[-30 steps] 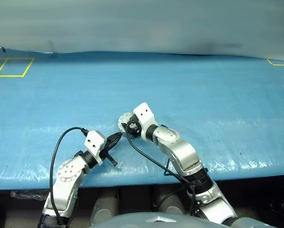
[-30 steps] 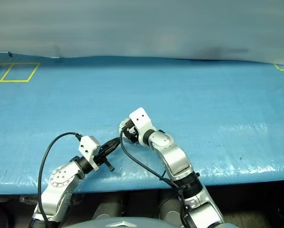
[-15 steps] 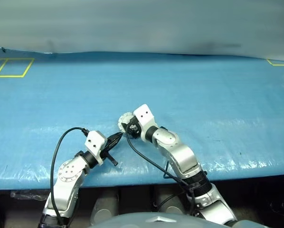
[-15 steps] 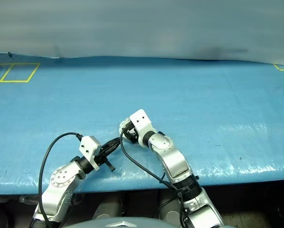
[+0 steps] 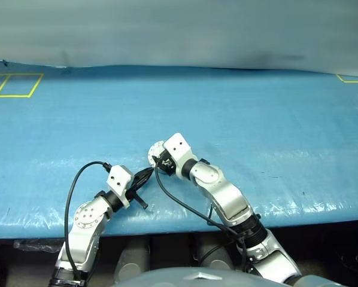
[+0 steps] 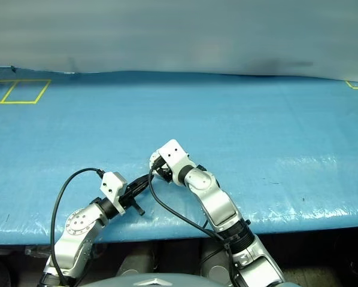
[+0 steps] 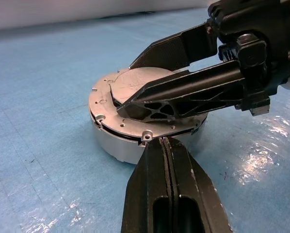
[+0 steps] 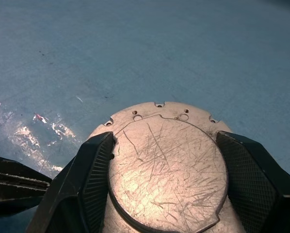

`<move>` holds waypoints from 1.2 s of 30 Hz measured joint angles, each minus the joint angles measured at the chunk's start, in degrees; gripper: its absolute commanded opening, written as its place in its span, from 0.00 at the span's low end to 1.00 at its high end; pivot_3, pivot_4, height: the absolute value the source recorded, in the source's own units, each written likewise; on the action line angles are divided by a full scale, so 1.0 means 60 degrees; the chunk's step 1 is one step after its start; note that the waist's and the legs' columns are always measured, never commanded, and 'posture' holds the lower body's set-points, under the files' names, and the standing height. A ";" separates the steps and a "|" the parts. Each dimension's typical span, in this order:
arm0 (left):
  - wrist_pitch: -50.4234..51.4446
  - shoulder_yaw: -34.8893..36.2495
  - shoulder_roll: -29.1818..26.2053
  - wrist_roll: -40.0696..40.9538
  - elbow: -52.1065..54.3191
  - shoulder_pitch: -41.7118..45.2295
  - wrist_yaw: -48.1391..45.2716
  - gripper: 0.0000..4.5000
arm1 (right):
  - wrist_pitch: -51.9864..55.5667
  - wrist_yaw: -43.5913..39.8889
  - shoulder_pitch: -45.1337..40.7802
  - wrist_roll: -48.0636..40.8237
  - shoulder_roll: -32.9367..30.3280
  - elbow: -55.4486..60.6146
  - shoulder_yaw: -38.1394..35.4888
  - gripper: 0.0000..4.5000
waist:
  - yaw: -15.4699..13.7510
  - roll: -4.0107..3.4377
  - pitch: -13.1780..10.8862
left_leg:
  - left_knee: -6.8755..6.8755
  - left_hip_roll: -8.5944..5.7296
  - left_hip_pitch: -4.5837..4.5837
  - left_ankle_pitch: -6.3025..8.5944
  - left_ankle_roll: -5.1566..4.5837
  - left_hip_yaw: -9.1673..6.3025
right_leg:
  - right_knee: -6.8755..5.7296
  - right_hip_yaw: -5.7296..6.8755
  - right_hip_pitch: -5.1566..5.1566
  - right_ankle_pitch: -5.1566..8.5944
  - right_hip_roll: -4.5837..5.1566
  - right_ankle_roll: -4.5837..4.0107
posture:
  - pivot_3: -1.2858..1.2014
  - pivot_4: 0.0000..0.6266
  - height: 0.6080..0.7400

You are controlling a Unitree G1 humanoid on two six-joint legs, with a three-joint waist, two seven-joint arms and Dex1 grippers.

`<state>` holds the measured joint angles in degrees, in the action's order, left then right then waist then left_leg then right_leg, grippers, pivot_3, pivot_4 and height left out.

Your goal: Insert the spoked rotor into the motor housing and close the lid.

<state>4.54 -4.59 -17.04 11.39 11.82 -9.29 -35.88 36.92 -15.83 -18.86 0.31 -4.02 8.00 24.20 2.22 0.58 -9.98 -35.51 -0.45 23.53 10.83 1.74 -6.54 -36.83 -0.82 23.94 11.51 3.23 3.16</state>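
Note:
The motor housing [image 7: 117, 145] is a round grey case standing on the blue table cover near the front edge. Its lid [image 8: 167, 167] lies flat on top, with the plain scratched outside facing up. My right gripper [image 8: 167, 138] reaches over the case, and its two black fingers [image 8: 94, 170] press the lid's opposite edges. My left gripper [image 7: 165, 141] is shut, its tip against the rim of the housing [image 5: 154, 151] on the side nearest me. The spoked rotor is hidden.
The blue cover [image 5: 257, 119] stretches wide and flat behind and to both sides of the case. Yellow tape squares [image 5: 14, 85] mark the far left, and a yellow corner [image 5: 349, 79] marks the far right. The table's front edge [image 5: 167, 222] runs just behind my wrists.

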 measured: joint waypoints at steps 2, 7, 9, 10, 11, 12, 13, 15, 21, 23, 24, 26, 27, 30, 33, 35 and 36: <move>0.0000 -0.0002 -0.0001 0.0004 0.0000 0.0000 0.0001 0.00 | 0.0140 0.0001 0.0082 -0.0304 0.0300 -0.0024 -0.0403 0.68 | 0.0000 0.0000 0.0000 | 0.0001 0.0000 0.0003 0.0000 0.0000 -0.0001 | 0.0000 0.0001 0.0003 0.0000 0.0000 0.0000 | 0.52 0.24 1.00; 0.0002 -0.0004 -0.0003 0.0009 0.0000 0.0001 0.0009 0.00 | 0.0473 0.0010 0.0182 -0.1052 0.0902 -0.0053 -0.1371 0.68 | 0.0002 0.0000 -0.0001 | 0.0009 0.0000 0.0021 0.0000 0.0000 0.0001 | 0.0004 0.0001 0.0025 0.0000 0.0000 0.0000 | 0.52 0.24 1.00; 0.0003 -0.0005 -0.0003 0.0011 0.0000 0.0004 0.0014 0.00 | 0.0560 0.0008 0.0174 -0.1130 0.0951 -0.0051 -0.1493 0.68 | 0.0005 0.0000 0.0000 | 0.0017 0.0000 0.0024 0.0000 0.0000 0.0004 | 0.0002 0.0000 0.0035 0.0001 -0.0001 -0.0001 | 0.52 0.24 1.00; 0.0003 -0.0005 -0.0003 0.0011 0.0000 0.0004 0.0018 0.00 | 0.0573 0.0006 0.0160 -0.1127 0.0927 -0.0051 -0.1492 0.68 | 0.0005 -0.0001 0.0000 | 0.0022 0.0000 0.0024 0.0000 0.0000 0.0006 | 0.0002 0.0000 0.0039 0.0001 0.0000 -0.0003 | 0.52 0.24 1.00; 0.0004 -0.0006 -0.0003 0.0011 0.0000 0.0005 0.0024 0.00 | 0.0579 0.0001 0.0138 -0.1099 0.0873 -0.0051 -0.1458 0.68 | 0.0004 -0.0001 0.0000 | 0.0024 0.0001 0.0024 -0.0001 -0.0001 0.0006 | 0.0001 0.0000 0.0040 0.0002 -0.0001 -0.0004 | 0.52 0.24 1.00; 0.0004 -0.0007 -0.0003 0.0011 0.0000 0.0007 0.0031 0.00 | 0.0579 -0.0007 0.0114 -0.1057 0.0818 -0.0052 -0.1410 0.68 | 0.0004 -0.0001 0.0000 | 0.0027 0.0001 0.0024 -0.0001 -0.0001 0.0007 | 0.0001 0.0000 0.0042 0.0003 -0.0001 -0.0005 | 0.52 0.24 1.00; 0.0005 -0.0008 -0.0003 0.0011 0.0000 0.0009 0.0040 0.00 | 0.0569 -0.0011 0.0087 -0.1003 0.0731 -0.0051 -0.1325 0.68 | 0.0003 -0.0001 0.0000 | 0.0029 0.0000 0.0024 -0.0001 -0.0001 0.0008 | 0.0001 0.0000 0.0044 0.0003 0.0000 -0.0005 | 0.52 0.24 1.00; 0.0006 -0.0009 -0.0003 0.0011 0.0000 0.0010 0.0057 0.00 | 0.0527 -0.0019 0.0032 -0.0842 0.0570 -0.0049 -0.1105 0.68 | 0.0004 0.0000 0.0000 | 0.0033 0.0000 0.0024 -0.0001 -0.0001 0.0010 | 0.0002 0.0000 0.0045 0.0004 0.0000 -0.0007 | 0.52 0.24 1.00; 0.0017 -0.0044 -0.0003 0.0012 0.0000 0.0048 0.0082 0.00 | 0.0570 0.0042 0.0018 -0.0695 0.0597 -0.0026 -0.0953 0.68 | 0.0003 0.0000 0.0000 | 0.0035 0.0001 0.0023 -0.0001 -0.0001 0.0011 | 0.0001 -0.0001 0.0046 0.0005 0.0000 -0.0008 | 0.52 0.24 1.00; 0.0019 -0.0060 -0.0003 0.0012 0.0000 0.0092 0.0080 0.00 | 0.0770 0.0127 0.0024 -0.0878 0.0843 0.0026 -0.1190 0.68 | 0.0009 0.0000 0.0000 | 0.0035 0.0003 0.0024 -0.0001 -0.0001 0.0011 | 0.0001 -0.0001 0.0047 0.0005 -0.0002 -0.0008 | 0.52 0.24 1.00; 0.0019 -0.0063 -0.0003 0.0012 -0.0001 0.0116 0.0079 0.00 | 0.0872 0.0134 0.0024 -0.0982 0.0945 0.0043 -0.1304 0.68 | 0.0011 0.0000 0.0000 | 0.0035 0.0003 0.0024 -0.0001 -0.0001 0.0011 | 0.0000 -0.0001 0.0049 0.0005 -0.0002 -0.0008 | 0.52 0.24 1.00; 0.0019 -0.0068 -0.0003 0.0014 -0.0006 0.0154 0.0076 0.00 | 0.1097 0.0145 0.0021 -0.1172 0.1108 0.0094 -0.1538 0.68 | 0.0018 0.0000 0.0000 | 0.0038 0.0003 0.0025 -0.0001 -0.0001 0.0012 | 0.0000 -0.0002 0.0052 0.0005 -0.0002 -0.0008 | 0.52 0.24 1.00; 0.0019 -0.0070 -0.0003 0.0015 -0.0015 0.0153 0.0074 0.00 | 0.1191 0.0146 0.0014 -0.1223 0.1108 0.0153 -0.1567 0.68 | 0.0020 0.0000 0.0000 | 0.0040 0.0003 0.0026 -0.0001 -0.0001 0.0013 | 0.0000 -0.0002 0.0053 0.0005 -0.0002 -0.0009 | 0.52 0.24 1.00; 0.0019 -0.0074 -0.0003 0.0016 -0.0080 0.0142 0.0066 0.00 | 0.1232 0.0145 -0.0088 -0.0996 0.0813 0.0283 -0.1198 0.68 | 0.0026 -0.0001 -0.0001 | 0.0047 0.0002 0.0036 -0.0001 -0.0002 0.0016 | 0.0001 -0.0002 0.0069 0.0006 -0.0001 -0.0011 | 0.52 0.24 1.00; 0.0011 -0.0078 -0.0004 0.0017 -0.0097 0.0142 0.0054 0.00 | 0.1202 0.0154 -0.0296 -0.0499 0.0352 0.0321 -0.0589 0.68 | 0.0027 -0.0001 -0.0001 | 0.0050 0.0002 0.0036 -0.0002 -0.0001 0.0019 | 0.0000 -0.0003 0.0072 0.0007 -0.0001 -0.0011 | 0.52 0.24 1.00; 0.0009 -0.0078 -0.0003 0.0017 -0.0121 0.0133 0.0050 0.00 | 0.1206 0.0185 -0.0357 -0.0324 0.0288 0.0325 -0.0399 0.68 | 0.0026 0.0000 -0.0001 | 0.0050 0.0002 0.0036 -0.0003 -0.0001 0.0019 | -0.0001 -0.0003 0.0072 0.0007 -0.0002 -0.0012 | 0.52 0.24 1.00; 0.0005 -0.0080 -0.0002 0.0017 -0.0131 0.0131 0.0050 0.00 | 0.1228 0.0221 -0.0373 -0.0267 0.0305 0.0328 -0.0357 0.68 | 0.0026 0.0000 -0.0001 | 0.0050 0.0002 0.0036 -0.0003 -0.0001 0.0019 | -0.0001 -0.0003 0.0072 0.0007 -0.0002 -0.0011 | 0.52 0.24 1.00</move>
<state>4.57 -5.06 -17.05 11.49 11.03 -8.50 -35.58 44.28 -14.51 -21.10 -1.29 -2.19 9.97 22.06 2.38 0.58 -9.99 -35.21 -0.43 23.75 10.82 1.74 -6.43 -36.84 -0.83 24.37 11.55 3.22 3.10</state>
